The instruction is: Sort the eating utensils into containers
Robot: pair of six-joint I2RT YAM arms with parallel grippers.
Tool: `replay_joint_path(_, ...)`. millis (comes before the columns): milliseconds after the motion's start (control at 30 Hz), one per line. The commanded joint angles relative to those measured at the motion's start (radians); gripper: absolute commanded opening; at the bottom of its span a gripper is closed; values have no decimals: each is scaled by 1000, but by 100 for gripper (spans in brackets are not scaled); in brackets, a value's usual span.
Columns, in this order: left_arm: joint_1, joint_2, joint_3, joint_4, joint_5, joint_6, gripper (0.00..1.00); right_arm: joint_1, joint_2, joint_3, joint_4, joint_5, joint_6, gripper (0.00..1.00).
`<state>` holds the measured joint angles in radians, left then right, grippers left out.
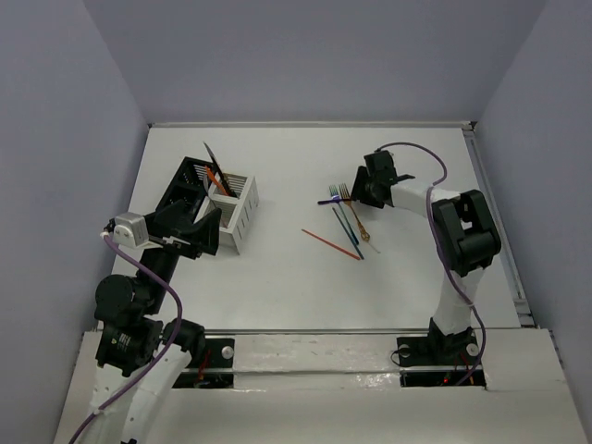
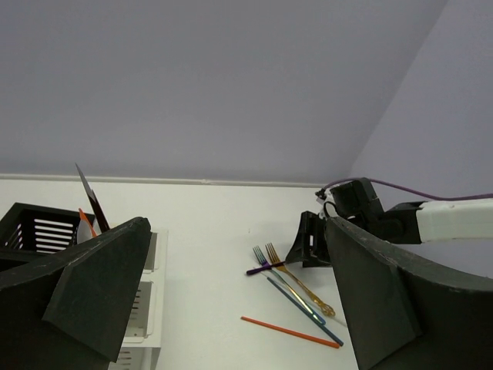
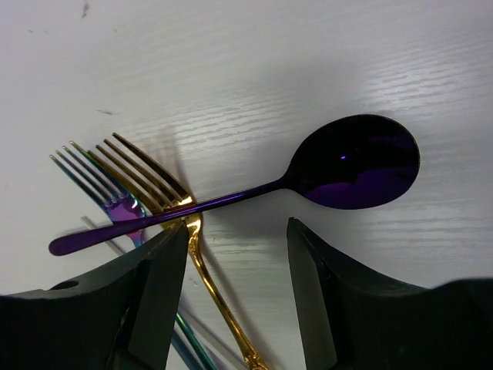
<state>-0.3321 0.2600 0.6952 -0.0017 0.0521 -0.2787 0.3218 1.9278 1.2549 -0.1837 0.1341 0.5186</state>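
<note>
Nearest the arm bases, a thin orange stick (image 1: pixel 330 244) is lying flat on the surface (image 1: pixel 277 287). A little farther out on the left, the left gripper (image 1: pixel 208 231) is hovering with its fingers spread wide and nothing between them. It is just beside the white caddy (image 1: pixel 242 220) and the black caddy (image 1: pixel 183 180), where a few pieces are standing.

Farther out on the right, a gold fork (image 3: pixel 166 196) and a teal fork (image 3: pixel 92 173) are lying side by side. The purple spoon (image 3: pixel 358 162) is resting across their necks. The right gripper (image 3: pixel 235 239) is hanging just short of its handle, spread and pinching nothing.

The spoon is looking stiff, light and glossy — likely slippery under the pads. Its handle is riding on the forks, so it seems to be sitting slightly clear of the surface there. The best hold is probably across the narrow handle between the forks and the bowl — though the forks may be dragged along.
</note>
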Motion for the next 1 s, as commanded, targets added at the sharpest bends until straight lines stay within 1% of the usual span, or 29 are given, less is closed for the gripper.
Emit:
replay_joint_path(0, -4, 16, -3, 54, 12, -8, 99, -4, 26, 47, 38, 12, 40, 60)
replay_joint_path(333, -4, 16, -3, 54, 12, -8, 99, -4, 94, 121, -6, 76, 24, 59)
replay_joint_path(400, -4, 15, -3, 54, 11, -8, 99, -4, 108, 139, -29, 96, 11, 54)
replay_joint_path(633, -4, 15, -2, 52, 11, -10, 99, -4, 148, 195, -88, 145, -49, 46)
replay_joint_path(733, -4, 13, -2, 51, 6, -7, 99, -4, 165, 225, -126, 154, -86, 45)
replay_joint_path(800, -4, 4, -2, 54, 8, -10, 99, -4, 200, 290, -169, 166, -132, 44)
replay_joint_path(967, -4, 4, -2, 51, 8, -7, 99, -4, 223, 331, -215, 162, -164, 44)
